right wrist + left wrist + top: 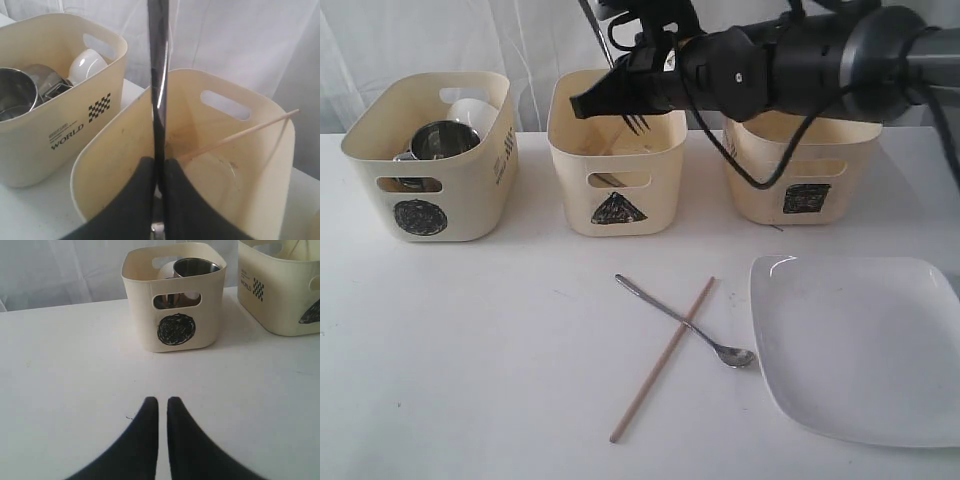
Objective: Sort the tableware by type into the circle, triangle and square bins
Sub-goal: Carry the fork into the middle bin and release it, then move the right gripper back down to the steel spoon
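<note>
While the circle bin (470, 205) holds mugs (442, 140) and a bowl (472, 108), the left gripper (162, 402) hangs closed and empty. Over the triangle bin (660, 170), the right gripper (159, 167) pinches the fork (158, 75), seemingly to drop it beside a chopstick (240, 132); spoon (680, 322) and plate (860, 350) wait on the table.

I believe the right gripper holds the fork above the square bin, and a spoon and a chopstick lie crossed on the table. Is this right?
Not quite: the right gripper holds the fork above the triangle bin, as the exterior view shows. The rest is correct.
</note>
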`<state>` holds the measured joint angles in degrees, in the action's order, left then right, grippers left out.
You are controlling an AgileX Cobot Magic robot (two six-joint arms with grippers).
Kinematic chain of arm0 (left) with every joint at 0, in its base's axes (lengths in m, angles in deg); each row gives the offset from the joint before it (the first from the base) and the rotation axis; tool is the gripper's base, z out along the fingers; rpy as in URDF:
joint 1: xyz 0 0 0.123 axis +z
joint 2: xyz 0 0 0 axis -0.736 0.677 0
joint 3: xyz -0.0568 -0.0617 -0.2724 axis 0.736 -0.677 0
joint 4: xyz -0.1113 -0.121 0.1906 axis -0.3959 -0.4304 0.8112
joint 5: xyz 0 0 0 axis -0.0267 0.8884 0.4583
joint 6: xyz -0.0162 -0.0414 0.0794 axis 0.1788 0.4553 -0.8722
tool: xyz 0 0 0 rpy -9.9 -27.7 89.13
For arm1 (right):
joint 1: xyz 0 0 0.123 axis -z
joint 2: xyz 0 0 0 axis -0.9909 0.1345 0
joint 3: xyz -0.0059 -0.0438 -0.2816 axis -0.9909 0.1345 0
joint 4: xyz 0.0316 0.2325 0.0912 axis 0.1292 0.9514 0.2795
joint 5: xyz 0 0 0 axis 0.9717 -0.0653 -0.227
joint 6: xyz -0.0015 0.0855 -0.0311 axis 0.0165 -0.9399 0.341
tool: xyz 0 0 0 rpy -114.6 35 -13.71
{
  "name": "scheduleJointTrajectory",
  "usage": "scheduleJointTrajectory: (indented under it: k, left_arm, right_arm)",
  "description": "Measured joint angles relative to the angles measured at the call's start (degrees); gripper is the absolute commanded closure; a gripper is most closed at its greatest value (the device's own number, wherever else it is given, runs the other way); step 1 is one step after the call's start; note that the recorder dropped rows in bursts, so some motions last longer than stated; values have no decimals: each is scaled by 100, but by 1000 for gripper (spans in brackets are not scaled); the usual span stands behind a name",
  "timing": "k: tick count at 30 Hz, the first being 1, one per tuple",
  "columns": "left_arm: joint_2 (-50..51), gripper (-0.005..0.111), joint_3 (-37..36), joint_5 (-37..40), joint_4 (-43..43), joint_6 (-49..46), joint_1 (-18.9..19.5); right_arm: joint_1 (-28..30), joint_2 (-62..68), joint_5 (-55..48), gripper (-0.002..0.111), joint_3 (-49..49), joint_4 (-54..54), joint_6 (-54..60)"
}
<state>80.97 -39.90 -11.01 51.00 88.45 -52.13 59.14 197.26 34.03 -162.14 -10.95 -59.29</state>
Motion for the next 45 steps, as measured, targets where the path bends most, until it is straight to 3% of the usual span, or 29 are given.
scheduleJointTrajectory:
  k: [13,16,22,27,32,37,45]
  left_arm:
    - [0,93,0,0,0,0,0]
    - [0,93,0,0,0,0,0]
    - [0,93,0,0,0,0,0]
    - [0,93,0,0,0,0,0]
    - [0,93,0,0,0,0,0]
    - [0,93,0,0,0,0,0]
    - [0,93,0,0,0,0,0]
  right_arm:
    - [180,1513,-45,107,-1581,0,-22]
    - [251,1621,-265,97,-1681,0,-22]
    - [279,1637,-287,66,-1734,11,-22]
    - [279,1637,-465,63,-1749,20,-58]
    - [279,1385,-1305,64,-1749,32,-95]
    - [279,626,-2208,64,-1306,-2,-106]
    - [218,-740,-3119,64,335,-211,53]
